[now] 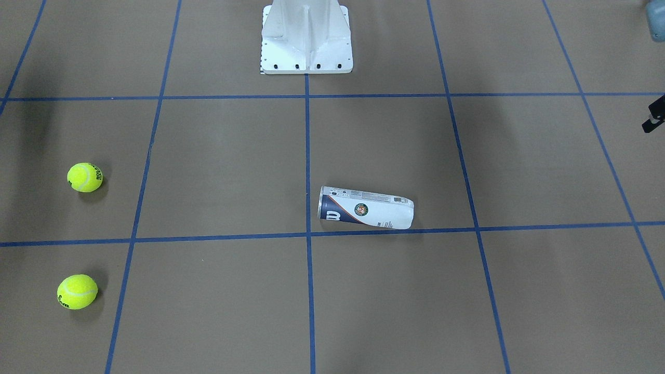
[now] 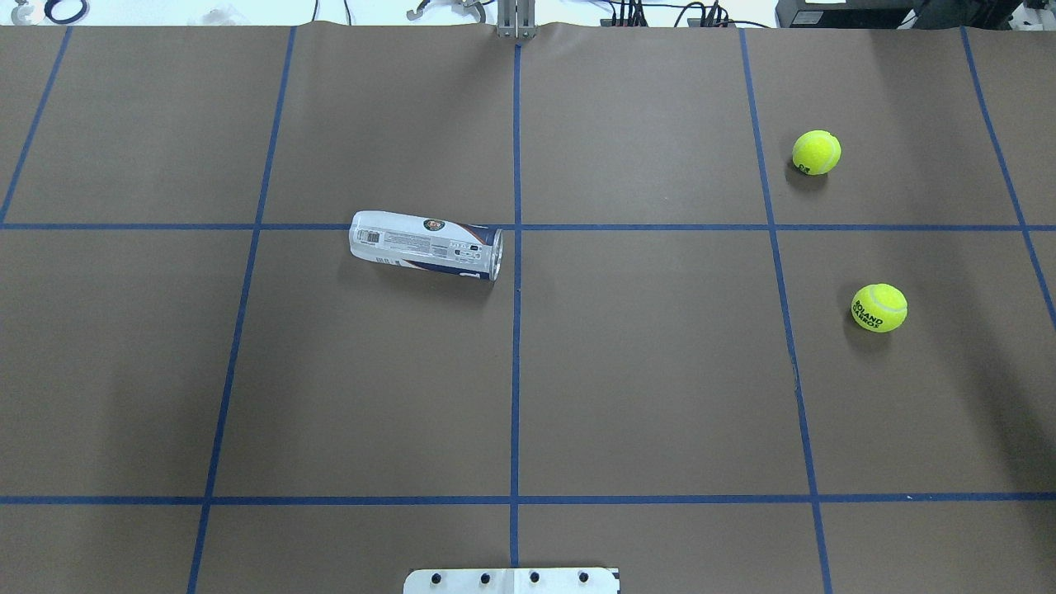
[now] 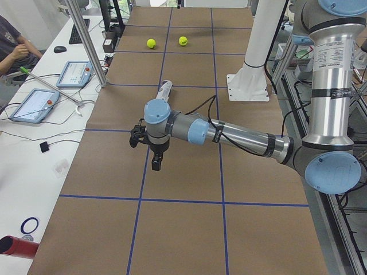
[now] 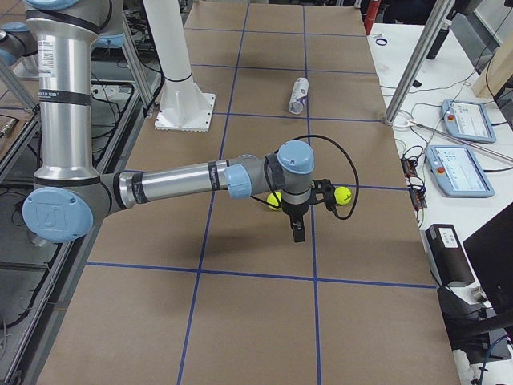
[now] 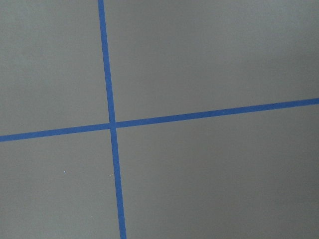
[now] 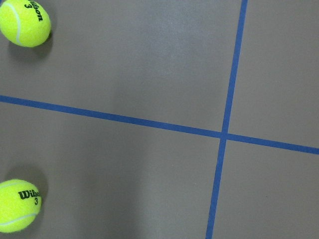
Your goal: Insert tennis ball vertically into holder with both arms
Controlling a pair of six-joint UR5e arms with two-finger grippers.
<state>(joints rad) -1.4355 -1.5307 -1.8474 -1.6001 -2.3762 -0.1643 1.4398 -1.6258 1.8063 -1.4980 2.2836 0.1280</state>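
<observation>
The holder (image 2: 426,246) lies on its side just left of the table's centre line, its silver-rimmed mouth toward that line; it also shows as the holder (image 1: 366,208). Two yellow tennis balls rest on the right side: the far ball (image 2: 817,153) and the near ball (image 2: 879,308). The right wrist view looks down on both, one ball (image 6: 25,22) and the other ball (image 6: 17,205). My left gripper (image 3: 156,165) hangs above bare table near the left end. My right gripper (image 4: 298,233) hangs beside the balls. Both are open.
The white bolted pedestal (image 1: 306,39) stands at the robot's edge of the table. Blue tape lines (image 5: 110,124) divide the brown surface into squares. Tablets (image 3: 34,105), cables and a seated person are at the far side bench.
</observation>
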